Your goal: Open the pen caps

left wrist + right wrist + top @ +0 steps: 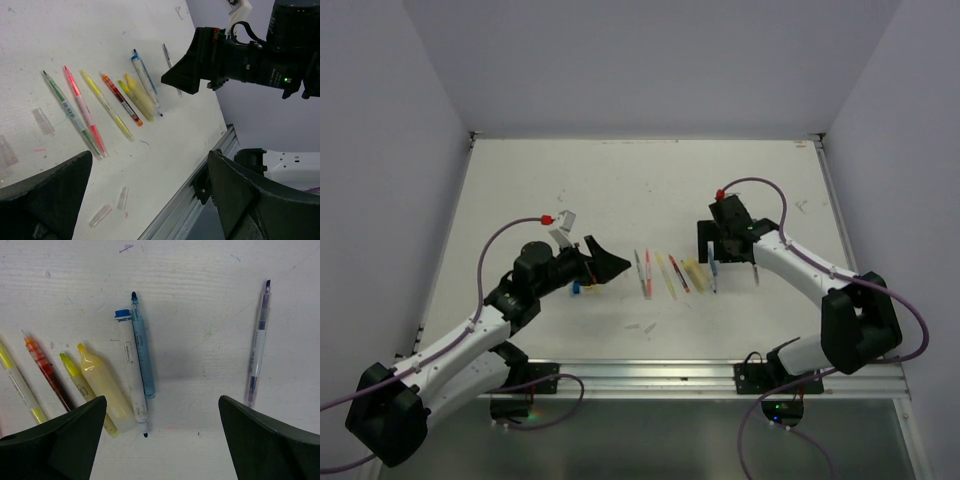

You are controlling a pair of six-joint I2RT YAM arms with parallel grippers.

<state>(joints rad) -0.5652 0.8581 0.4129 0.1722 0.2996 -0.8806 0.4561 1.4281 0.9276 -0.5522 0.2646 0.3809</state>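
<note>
Pen caps [121, 314], the blue one centre-left in the right wrist view, lie on the table [210, 285] just beyond our right gripper [162, 405], jaws spread wide, holding nothing. Left gripper [150, 157] likewise spread and empty, pen row [107, 105] upper left of its view. We judge the caps light, stiff, slick: one pincer steadies the barrel [131, 370], the other pinches the cap.

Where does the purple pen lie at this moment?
In the right wrist view the purple pen lies alone at the picture's right, apart from the blue pen and the row.
</note>
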